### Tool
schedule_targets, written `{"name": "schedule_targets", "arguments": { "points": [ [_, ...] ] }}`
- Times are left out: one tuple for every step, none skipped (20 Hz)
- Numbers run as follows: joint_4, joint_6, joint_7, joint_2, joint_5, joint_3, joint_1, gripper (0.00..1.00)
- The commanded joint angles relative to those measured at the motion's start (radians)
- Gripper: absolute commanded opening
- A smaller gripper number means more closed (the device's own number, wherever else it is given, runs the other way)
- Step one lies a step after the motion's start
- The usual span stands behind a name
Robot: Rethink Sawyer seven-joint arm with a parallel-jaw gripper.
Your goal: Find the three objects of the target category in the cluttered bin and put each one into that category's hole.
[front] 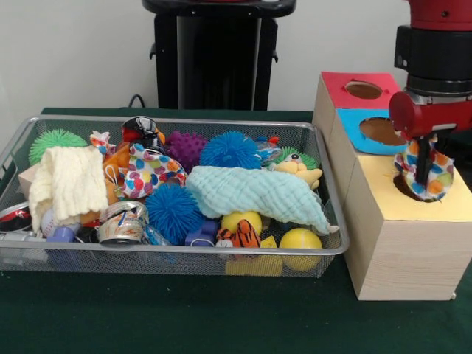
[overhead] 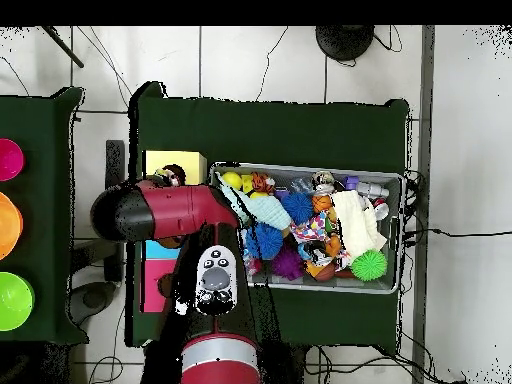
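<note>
Over the yellow-topped box's hole [front: 408, 190], the pincer [front: 423, 171] grips a polka-dot wrapper [front: 435, 171]. Another wrapper [front: 147, 174] lies in the wire bin [front: 333, 193].

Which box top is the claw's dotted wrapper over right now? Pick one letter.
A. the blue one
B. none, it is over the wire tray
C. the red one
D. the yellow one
D: in the front view the dotted wrapper hangs at the claw right over the hole in the yellow-topped box, with the blue and red tops farther back.
</note>
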Motion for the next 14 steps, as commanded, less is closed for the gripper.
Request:
{"name": "schedule_targets", "arguments": {
  "points": [
    [-0.050,-0.009,0.205,0.104,0.051,0.060,0.024,0.00],
    [-0.060,-0.008,0.201,0.110,0.052,0.061,0.024,0.00],
    [-0.069,-0.007,0.198,0.117,0.054,0.062,0.024,0.00],
    [-0.070,-0.014,0.192,0.123,0.053,0.067,0.019,0.00],
    [-0.072,-0.021,0.184,0.130,0.050,0.073,0.012,0.00],
    [-0.074,-0.028,0.176,0.137,0.048,0.079,0.005,0.00],
    [-0.071,-0.035,0.167,0.143,0.046,0.089,-0.007,0.00],
    [-0.067,-0.042,0.158,0.150,0.043,0.098,-0.018,0.00],
    [-0.070,-0.046,0.149,0.156,0.039,0.102,-0.026,0.00],
    [-0.073,-0.050,0.140,0.163,0.035,0.107,-0.034,0.00],
    [-0.075,-0.052,0.131,0.166,0.031,0.112,-0.041,0.00],
    [-0.076,-0.054,0.123,0.169,0.027,0.117,-0.048,0.00],
    [-0.071,-0.059,0.114,0.168,0.022,0.123,-0.057,0.00],
    [-0.065,-0.058,0.105,0.167,0.018,0.131,-0.069,0.00]
  ]
}}
